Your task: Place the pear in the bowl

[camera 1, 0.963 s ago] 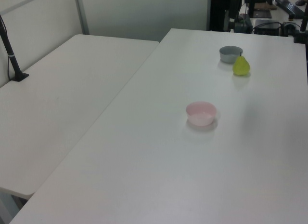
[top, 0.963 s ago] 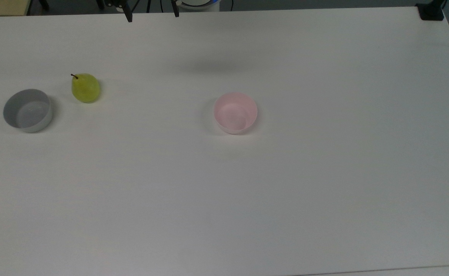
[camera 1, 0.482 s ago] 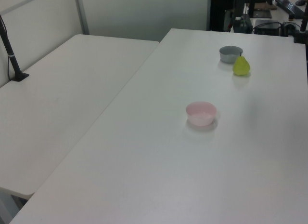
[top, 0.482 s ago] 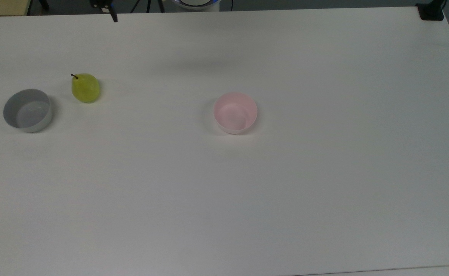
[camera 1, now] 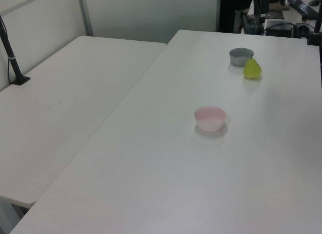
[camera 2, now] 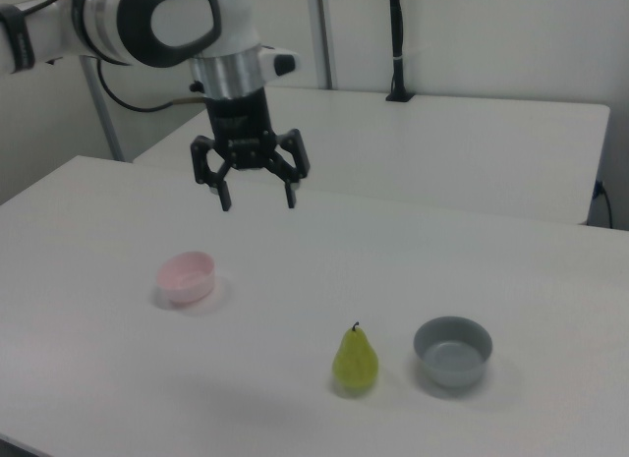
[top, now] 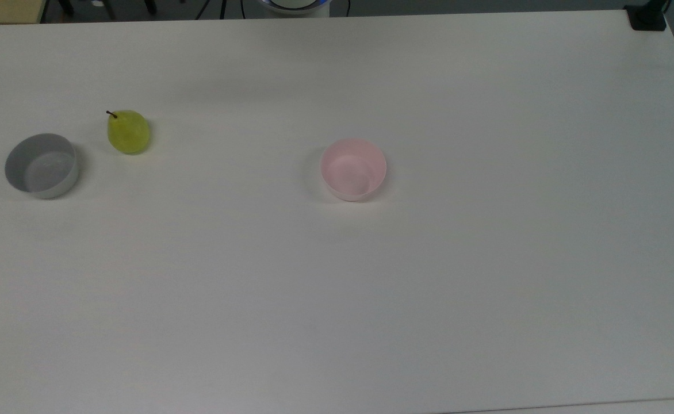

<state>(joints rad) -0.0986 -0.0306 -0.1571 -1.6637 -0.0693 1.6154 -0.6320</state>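
1. Jaws: in the right view the arm [camera 2: 147, 25] carries its jaws pointing straight down, high above the tabletop [camera 2: 324, 260]. They are spread wide and released, with nothing between the two fingers [camera 2: 225, 197].
2. Pear [camera 2: 356, 361]: stands upright on the tabletop, stem up, well below the jaws and off toward the right view's right and near edge. It touches neither finger. In the top view the pear [top: 128, 131] sits toward the top view's left; in the left view it [camera 1: 252, 69] lies far back on the tabletop.
3. Bowl [camera 2: 187, 277]: the pale pink bowl rests on the tabletop below the jaws and slightly toward the right view's left. It is farther from beneath the jaws than the pear is. It appears near the middle of the top view [top: 353, 169] and in the left view [camera 1: 210, 118], holding nothing.
4. Grey bowl [camera 2: 452, 350]: stands just beside the pear on the side away from the jaws, apart from it. In the top view it [top: 41, 165] is at the top view's left, and it holds nothing; in the left view it [camera 1: 241, 56] sits just behind the pear.
5. Pear and pink bowl are well apart, with bare tabletop between them.
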